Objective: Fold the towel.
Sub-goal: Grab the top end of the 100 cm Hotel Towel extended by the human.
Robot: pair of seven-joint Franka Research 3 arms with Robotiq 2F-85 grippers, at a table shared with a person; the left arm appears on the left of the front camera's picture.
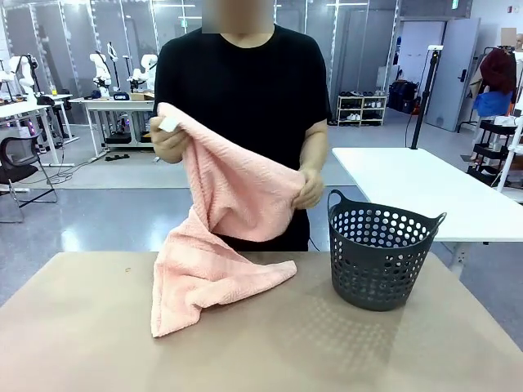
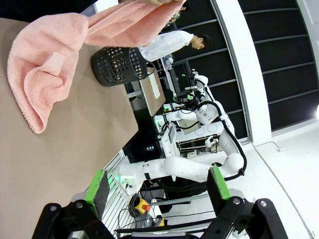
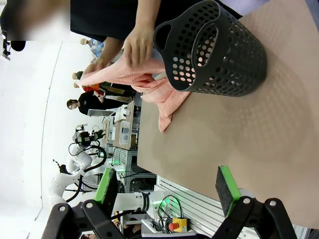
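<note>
Hovering, left fingers (image 2: 97, 186) and right fingers (image 3: 227, 186) stand spread while hands (image 1: 167, 139) hold towel (image 1: 221, 245) up

Tan table (image 1: 73, 343), pink towel (image 1: 204, 278) partly lying on it — grey basket (image 1: 380, 253) upright

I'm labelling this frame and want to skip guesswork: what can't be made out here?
- Front view: the basket floor, hidden by its own near wall, so whether anything lies inside is unclear.
- Front view: the towel edges that the person grips, bunched inside the fists.
- Right wrist view: part of the towel, behind the basket.
- Left wrist view: the towel's top, cut off by the upper edge.
</note>
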